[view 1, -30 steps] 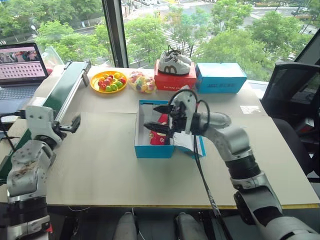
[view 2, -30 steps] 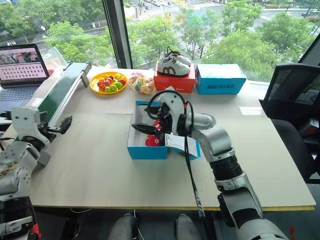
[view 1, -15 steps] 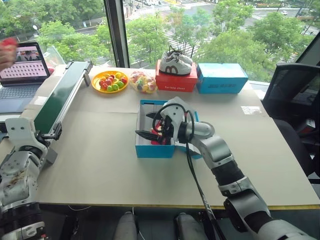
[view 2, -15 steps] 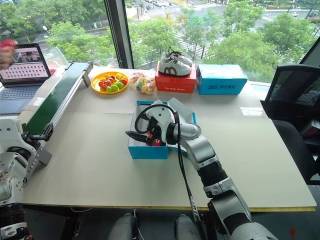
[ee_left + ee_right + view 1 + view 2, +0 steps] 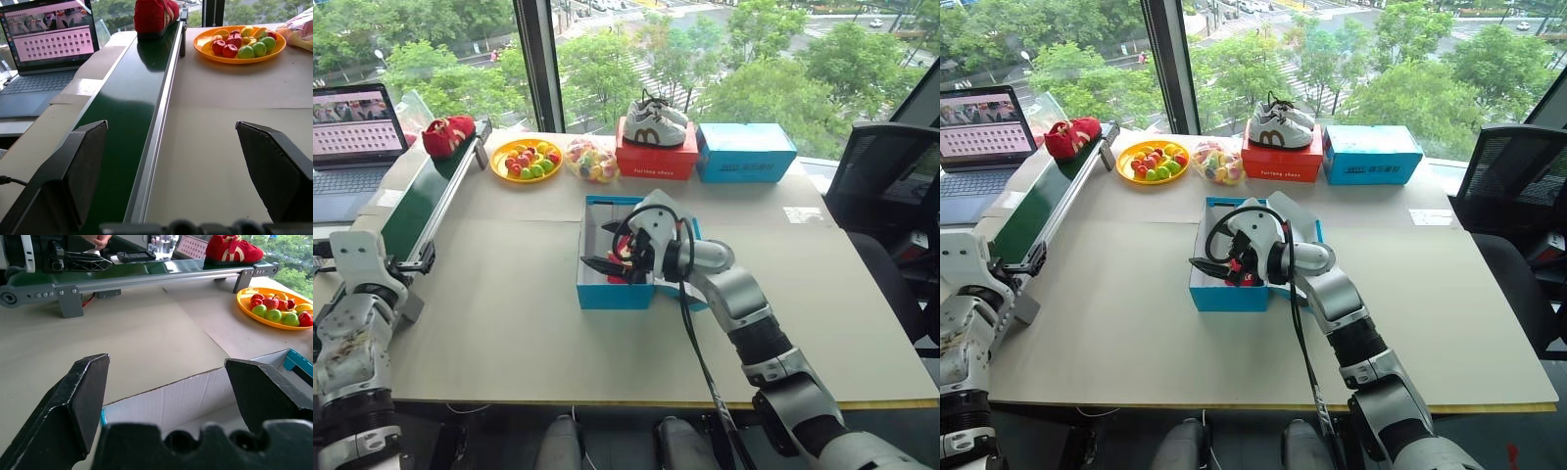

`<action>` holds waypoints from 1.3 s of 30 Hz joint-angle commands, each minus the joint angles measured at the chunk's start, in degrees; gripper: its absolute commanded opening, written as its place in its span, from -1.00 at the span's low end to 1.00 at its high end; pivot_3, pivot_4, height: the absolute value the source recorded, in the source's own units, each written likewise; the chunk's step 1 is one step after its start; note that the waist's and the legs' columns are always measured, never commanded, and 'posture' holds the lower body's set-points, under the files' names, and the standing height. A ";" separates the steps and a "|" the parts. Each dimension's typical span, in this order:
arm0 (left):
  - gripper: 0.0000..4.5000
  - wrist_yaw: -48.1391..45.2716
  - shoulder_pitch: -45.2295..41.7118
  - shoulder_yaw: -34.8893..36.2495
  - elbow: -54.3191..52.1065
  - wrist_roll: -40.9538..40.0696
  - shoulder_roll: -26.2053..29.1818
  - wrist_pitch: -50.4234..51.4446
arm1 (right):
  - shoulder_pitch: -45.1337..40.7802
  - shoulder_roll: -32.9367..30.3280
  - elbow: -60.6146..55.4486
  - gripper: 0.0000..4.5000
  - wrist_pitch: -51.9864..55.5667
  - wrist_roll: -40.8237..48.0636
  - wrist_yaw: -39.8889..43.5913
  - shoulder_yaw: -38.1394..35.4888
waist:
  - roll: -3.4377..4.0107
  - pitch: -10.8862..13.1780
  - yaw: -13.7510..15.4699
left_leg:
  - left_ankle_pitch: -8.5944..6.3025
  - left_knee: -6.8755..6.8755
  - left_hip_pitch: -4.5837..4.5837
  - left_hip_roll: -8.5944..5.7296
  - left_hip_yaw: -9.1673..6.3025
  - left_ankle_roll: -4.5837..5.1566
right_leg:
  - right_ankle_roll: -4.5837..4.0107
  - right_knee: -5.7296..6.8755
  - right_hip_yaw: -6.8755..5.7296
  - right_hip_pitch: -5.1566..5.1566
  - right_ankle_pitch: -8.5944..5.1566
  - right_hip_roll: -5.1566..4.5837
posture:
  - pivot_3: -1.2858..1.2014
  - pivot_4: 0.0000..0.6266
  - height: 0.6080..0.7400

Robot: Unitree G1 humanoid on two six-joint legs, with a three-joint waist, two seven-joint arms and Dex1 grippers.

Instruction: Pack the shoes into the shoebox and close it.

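Observation:
The blue shoebox [image 5: 615,294] stands open in the middle of the table, its lid [image 5: 701,290] hanging to the right under my right arm. One red shoe [image 5: 1239,277] lies inside it, partly hidden by my right gripper [image 5: 601,245], which hovers open over the box with nothing between its fingers. Another red shoe [image 5: 448,135] with white markings sits on the far end of the green conveyor [image 5: 426,196]. My left gripper [image 5: 171,176] is open and empty at the conveyor's near end, far from that shoe.
A laptop [image 5: 352,122] is at the far left. Along the back stand an orange fruit plate [image 5: 526,160], a candy bag [image 5: 591,160], a red box with sneakers [image 5: 656,157] and another blue box [image 5: 746,152]. A person's hand [image 5: 98,240] shows beyond the conveyor.
A red shoe now rests on the conveyor's far end; half a second ago it was a blur in the air at the upper left. My left gripper sank leftward.

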 commanded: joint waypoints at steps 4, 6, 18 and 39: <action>1.00 -3.10 -1.19 2.81 10.01 0.27 5.09 -7.47 | 0.29 1.88 -5.10 0.98 0.81 2.31 1.54 -0.03 | 0.00 0.00 -0.43 | 0.00 -0.01 0.00 0.02 0.00 0.00 | -0.01 0.00 0.00 -0.03 0.00 0.01 | 0.03 -0.52 1.00; 1.00 -4.48 -1.82 3.16 13.44 -0.30 6.35 -9.36 | 0.58 1.92 -6.00 0.98 1.28 2.63 2.06 0.02 | 0.00 0.00 -0.34 | 0.00 -0.02 0.00 0.02 0.01 0.00 | -0.01 0.00 0.00 -0.03 0.00 0.01 | 0.03 -0.52 1.00; 1.00 -10.97 -8.70 4.78 35.22 -2.03 12.52 -20.18 | 2.24 0.37 -9.74 0.98 5.83 4.16 4.73 0.31 | -0.08 -0.05 0.18 | -0.16 -0.01 0.00 0.03 0.02 -0.28 | -0.04 0.00 -0.14 0.00 -0.02 -0.05 | 0.03 -0.52 1.00; 1.00 -13.99 -10.44 2.82 45.73 -1.77 12.79 -25.48 | 3.21 -1.36 -12.64 0.98 7.44 3.21 3.29 1.15 | -0.10 -0.06 0.51 | -0.16 -0.01 0.00 0.05 0.04 -0.29 | -0.06 0.00 -0.18 -0.01 -0.03 -0.05 | 0.03 -0.52 1.00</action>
